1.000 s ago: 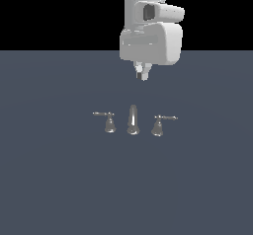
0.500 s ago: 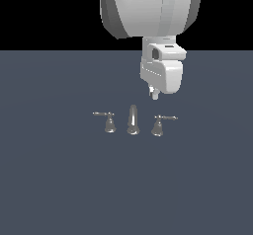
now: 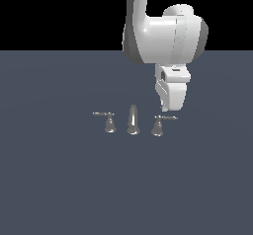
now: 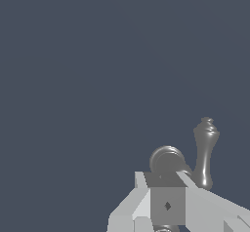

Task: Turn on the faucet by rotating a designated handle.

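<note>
The faucet is a small chrome set on the dark floor: a central spout (image 3: 132, 120), a left handle (image 3: 109, 123) with its lever pointing left, and the designated handle (image 3: 158, 125) with its lever (image 3: 167, 117) pointing right. My gripper (image 3: 164, 110) hangs straight above the designated handle's lever, its tips just over it, and looks shut and empty. In the wrist view the gripper (image 4: 165, 192) sits right next to the handle's round chrome base (image 4: 167, 159) and a slim chrome lever piece (image 4: 205, 148). I cannot tell whether they touch.
The faucet stands on a flat dark grey-blue floor (image 3: 59, 179) that spans the whole lower view. The bulky white arm (image 3: 165, 36) rises above the exterior view's right part of the faucet. Nothing else is in view.
The arm has swung to the exterior view's right and come down. The gripper went from above the spout to just over the right handle's lever. The faucet has not moved.
</note>
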Action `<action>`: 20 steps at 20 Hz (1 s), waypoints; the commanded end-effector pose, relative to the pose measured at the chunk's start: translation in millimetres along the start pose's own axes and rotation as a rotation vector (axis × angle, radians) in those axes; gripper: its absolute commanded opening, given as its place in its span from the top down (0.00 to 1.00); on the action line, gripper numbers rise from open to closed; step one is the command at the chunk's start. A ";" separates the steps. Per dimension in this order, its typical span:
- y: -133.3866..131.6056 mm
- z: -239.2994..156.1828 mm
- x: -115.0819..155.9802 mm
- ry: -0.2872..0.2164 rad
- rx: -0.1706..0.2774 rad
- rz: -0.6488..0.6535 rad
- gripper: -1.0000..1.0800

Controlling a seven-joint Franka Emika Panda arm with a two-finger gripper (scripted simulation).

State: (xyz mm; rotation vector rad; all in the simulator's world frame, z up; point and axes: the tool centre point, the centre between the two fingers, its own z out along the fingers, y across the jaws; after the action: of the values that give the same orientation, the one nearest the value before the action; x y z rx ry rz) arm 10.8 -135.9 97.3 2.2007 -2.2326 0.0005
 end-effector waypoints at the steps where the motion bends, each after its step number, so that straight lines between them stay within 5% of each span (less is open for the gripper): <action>1: -3.5 9.3 8.3 -0.001 0.002 0.042 1.00; 13: -6.6 20.8 19.0 -0.004 0.004 0.093 1.00; 20: 16.9 20.9 27.9 -0.005 0.004 0.093 1.00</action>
State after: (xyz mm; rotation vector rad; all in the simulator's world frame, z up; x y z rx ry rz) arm -1.4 -161.6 76.6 2.0983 -2.3371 0.0001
